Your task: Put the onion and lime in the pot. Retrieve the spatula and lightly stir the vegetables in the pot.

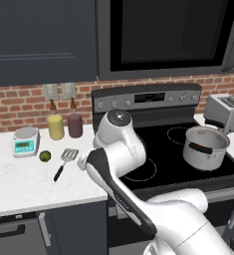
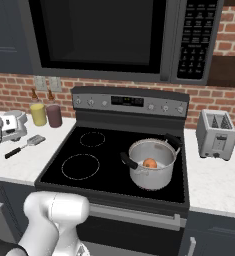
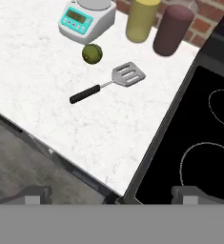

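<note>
The onion (image 2: pixel 149 163) sits in the pot (image 2: pixel 152 169) on the stove (image 2: pixel 89 165), so the lime (image 3: pixel 92 53) looks to be next. It lies on the white bench (image 3: pixel 46 109), just in front of the scale (image 3: pixel 85 19) and near the spatula (image 3: pixel 108 82).

The pincer (image 3: pixel 111 193) hangs above the bench edge, wide open and empty. I'd bring it straight down over the lime, fingers clear of the scale.

Two bottles, yellow (image 3: pixel 141 19) and maroon (image 3: pixel 173 28), stand behind; neither blocks the way. A toaster (image 2: pixel 215 133) stands well right of the stove.
</note>
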